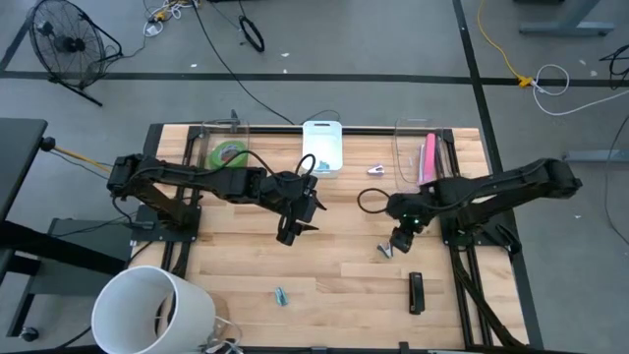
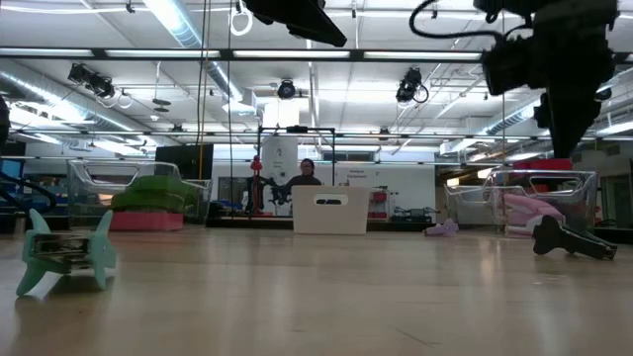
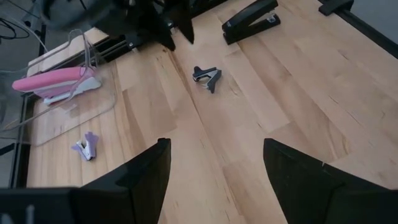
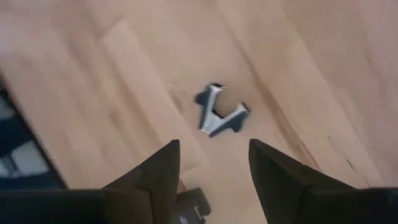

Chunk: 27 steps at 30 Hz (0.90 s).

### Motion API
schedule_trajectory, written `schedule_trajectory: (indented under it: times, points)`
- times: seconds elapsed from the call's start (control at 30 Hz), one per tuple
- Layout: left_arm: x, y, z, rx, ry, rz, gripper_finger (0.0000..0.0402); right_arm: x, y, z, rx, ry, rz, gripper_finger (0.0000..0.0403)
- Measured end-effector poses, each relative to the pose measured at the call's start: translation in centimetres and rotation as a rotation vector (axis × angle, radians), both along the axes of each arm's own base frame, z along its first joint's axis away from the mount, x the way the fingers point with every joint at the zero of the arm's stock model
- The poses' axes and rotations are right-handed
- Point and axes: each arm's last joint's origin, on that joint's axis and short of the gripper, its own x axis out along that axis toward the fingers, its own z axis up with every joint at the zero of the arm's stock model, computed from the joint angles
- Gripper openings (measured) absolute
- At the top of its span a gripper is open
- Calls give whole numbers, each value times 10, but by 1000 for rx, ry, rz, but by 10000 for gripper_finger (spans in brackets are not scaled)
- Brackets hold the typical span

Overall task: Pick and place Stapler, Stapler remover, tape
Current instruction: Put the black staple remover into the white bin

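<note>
On the bare wood right of centre I see the dark staple remover (image 4: 219, 116), lying flat, claws away from the black stapler (image 1: 416, 292). My right gripper (image 1: 397, 239) hovers just above, fingers apart. The left gripper (image 1: 288, 234), mid-table, is spread too.

The wooden table (image 1: 246, 265) carries 3 staple removers (image 1: 385, 250), 1 black stapler (image 1: 416, 292), bins.

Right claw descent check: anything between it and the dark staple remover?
Nothing: the right wrist view shows bare wood between the open right claw and the dark metal-jawed staple remover.
</note>
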Motion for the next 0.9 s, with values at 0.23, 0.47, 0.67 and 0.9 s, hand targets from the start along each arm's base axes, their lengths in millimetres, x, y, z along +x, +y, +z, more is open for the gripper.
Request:
schedule_trajectory:
  times: [0.23, 0.47, 0.67, 0.9]
  points:
    - [0, 0, 0, 1, 0, 0, 257, 4, -1, -14, -13, 144, -199, 190]
    - [0, 0, 0, 1, 0, -1, 257, 9, 6, -24, -17, 209, -290, 190]
    - [0, 0, 0, 1, 1, -1, 257, 14, 16, -32, -56, 232, -292, 190]
    - [0, 0, 0, 1, 0, -1, 257, 23, 24, -47, -51, 211, -294, 190]
